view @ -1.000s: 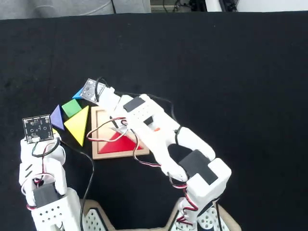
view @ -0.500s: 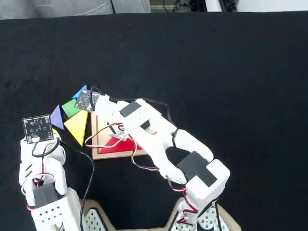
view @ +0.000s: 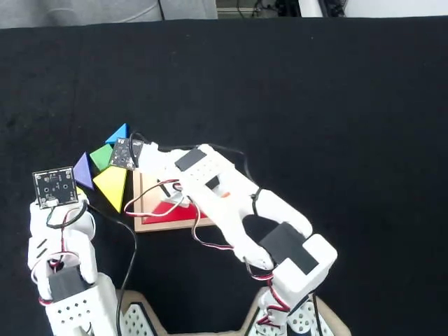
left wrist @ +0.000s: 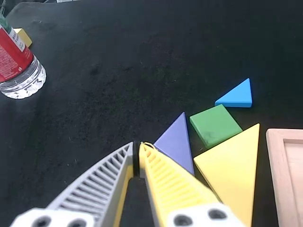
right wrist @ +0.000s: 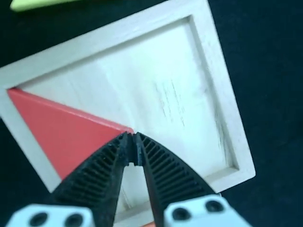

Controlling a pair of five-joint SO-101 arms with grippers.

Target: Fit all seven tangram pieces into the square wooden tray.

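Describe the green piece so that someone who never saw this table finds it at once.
Start at the square wooden tray on the black table. Coloured pieces lie beside it. Among the blue triangle, purple triangle and yellow triangle, the green piece alone has four sides.

No text can be read; print on the bottle (left wrist: 19,61) is illegible

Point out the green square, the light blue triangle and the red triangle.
green square (left wrist: 215,125), left wrist view, middle of its top face.
light blue triangle (left wrist: 238,96), left wrist view, middle of its face.
red triangle (right wrist: 57,132), right wrist view, its uncovered face.
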